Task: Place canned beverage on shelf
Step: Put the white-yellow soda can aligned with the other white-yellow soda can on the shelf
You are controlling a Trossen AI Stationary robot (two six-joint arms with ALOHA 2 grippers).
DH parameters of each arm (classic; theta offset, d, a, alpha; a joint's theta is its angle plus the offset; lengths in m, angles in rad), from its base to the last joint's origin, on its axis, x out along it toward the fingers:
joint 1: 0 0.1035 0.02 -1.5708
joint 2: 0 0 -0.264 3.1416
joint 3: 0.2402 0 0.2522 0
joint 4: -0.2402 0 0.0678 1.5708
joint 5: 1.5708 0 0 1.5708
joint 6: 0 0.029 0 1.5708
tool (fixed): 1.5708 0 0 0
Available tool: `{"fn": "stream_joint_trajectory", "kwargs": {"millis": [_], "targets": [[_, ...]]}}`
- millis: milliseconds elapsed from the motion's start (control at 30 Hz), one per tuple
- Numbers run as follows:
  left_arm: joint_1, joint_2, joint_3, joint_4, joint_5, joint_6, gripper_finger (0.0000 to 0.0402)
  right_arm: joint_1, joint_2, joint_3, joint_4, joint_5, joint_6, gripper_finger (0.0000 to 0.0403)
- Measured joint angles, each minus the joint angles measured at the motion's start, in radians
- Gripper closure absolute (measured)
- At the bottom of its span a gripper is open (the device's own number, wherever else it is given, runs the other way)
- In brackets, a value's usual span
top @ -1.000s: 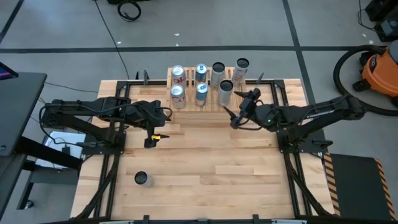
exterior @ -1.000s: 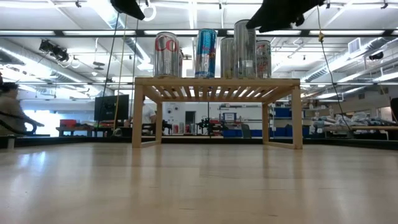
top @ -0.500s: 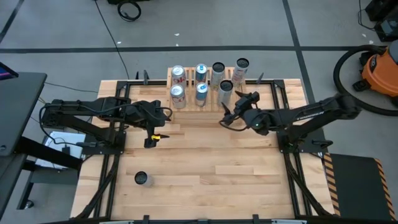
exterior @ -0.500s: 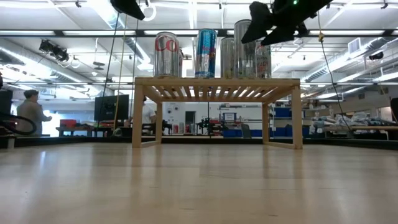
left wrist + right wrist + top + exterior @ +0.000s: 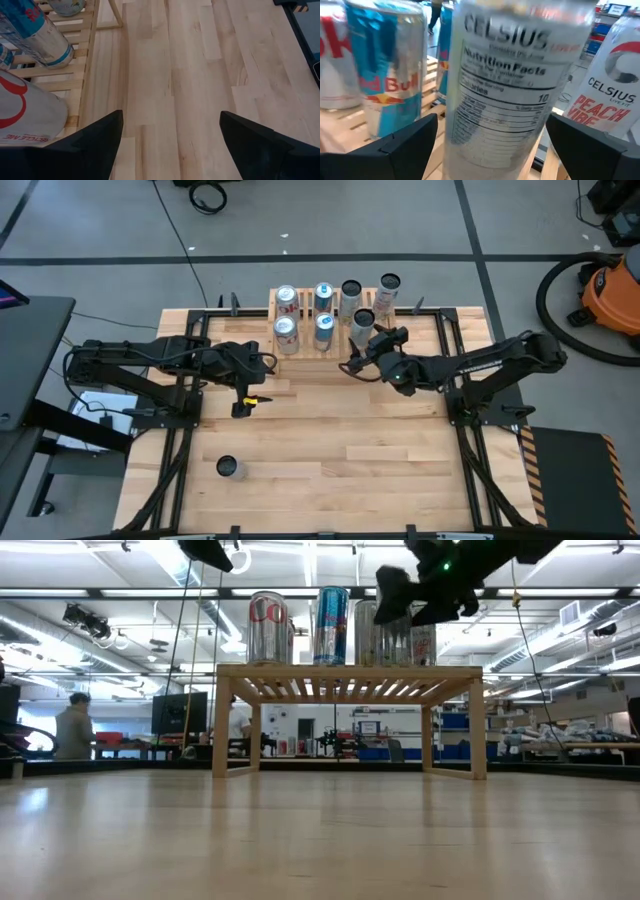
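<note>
Silver can: a tall Celsius can (image 5: pixel 512 85) stood upright on the shelf (image 5: pixel 300 345), straight ahead of the right claw (image 5: pixel 362 358) and centred between its two spread fingers (image 5: pixel 407 137), which were released and did not touch it.
Change: over the last second the right claw had come down a little and turned, staying close to this can; the can itself had not moved.
Meaning: I judged the can already placed and the claw either lining up on it again or drawing clear; the pictures did not settle which.
Neighbours: a blue Red Bull can (image 5: pixel 395 65) stood beside the claw's target on one side, a Peach Vibe Celsius can (image 5: pixel 607 95) on the other, each near it but apart.
Left claw: the left claw (image 5: pixel 243 404) hung over bare tabletop (image 5: pixel 200 90) in front of the shelf's left end, fingers wide and empty, unmoved through the second.
Spare can: one more can (image 5: pixel 228 468) stood alone well in front of the left claw, near the table's front.
Hidden: the right fingertips showed in the wrist picture on either side of the can, but their reach past the can could not be read; the low view showed the right claw (image 5: pixel 420 585) as a dark mass covering the can tops.
Unclear: from above, the gap between claw and can was too small to judge.
</note>
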Motion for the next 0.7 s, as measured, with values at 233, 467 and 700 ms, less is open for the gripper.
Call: {"fn": "stream_joint_trajectory", "kwargs": {"millis": [233,467,700], "targets": [[0.000,0.000,0.000,0.000,0.000,0.000,0.0067,-0.016,0.015,0.000,0.007,-0.035,0.010,0.0026],[0.000,0.000,0.000,-0.001,0.000,0.001,0.0067,-0.016,0.014,0.000,0.007,-0.084,0.002,0.0081],[0.000,0.000,0.000,-0.001,0.000,0.001,0.0067,-0.016,0.013,0.000,0.004,-0.087,-0.032,0.0146]]}}
